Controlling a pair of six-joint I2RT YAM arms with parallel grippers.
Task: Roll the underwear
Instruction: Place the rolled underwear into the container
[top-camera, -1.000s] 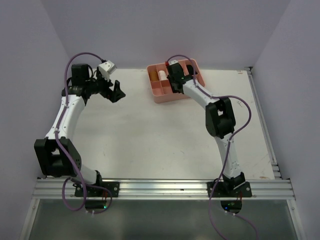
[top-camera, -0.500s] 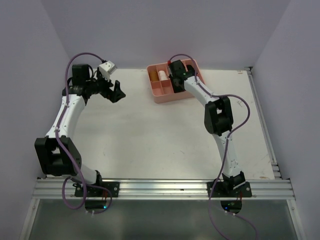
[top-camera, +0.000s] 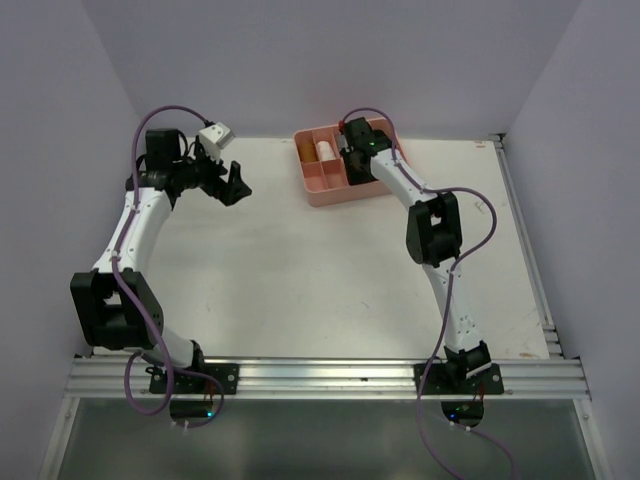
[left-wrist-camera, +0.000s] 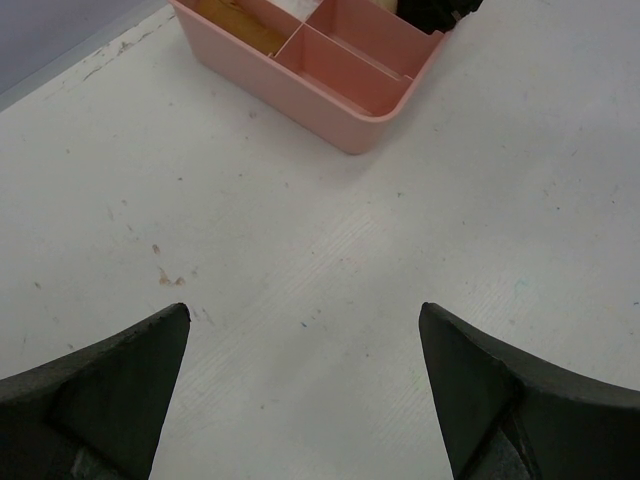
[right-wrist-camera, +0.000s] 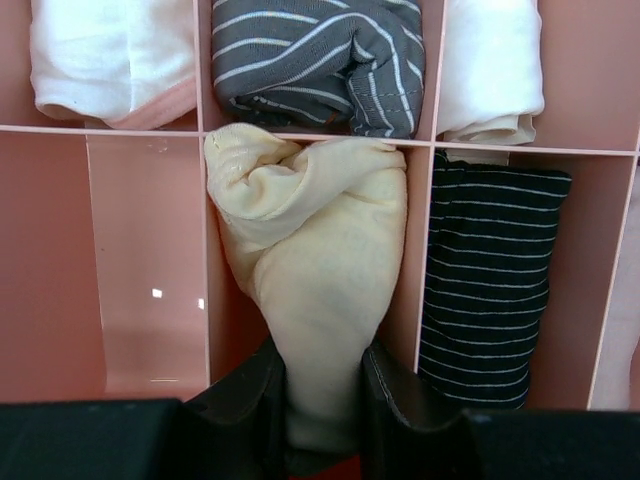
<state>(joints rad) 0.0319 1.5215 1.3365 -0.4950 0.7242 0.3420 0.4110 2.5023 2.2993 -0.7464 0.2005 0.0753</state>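
White table (top-camera: 300, 270); pink divided tray (top-camera: 322, 186) sits near far edge.

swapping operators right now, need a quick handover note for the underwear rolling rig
Left gripper: open, empty, hovering over the table, facing the pink divided tray.
Right gripper: shut on the pale yellow underwear roll, at the tray's middle compartment. Whether it is fully seated is unclear.
Done: white pink-edged roll, grey striped roll, white roll and black striped roll sit in compartments.
Left: release the yellow roll and withdraw. One empty compartment lies beside it. No loose underwear shows in any view.
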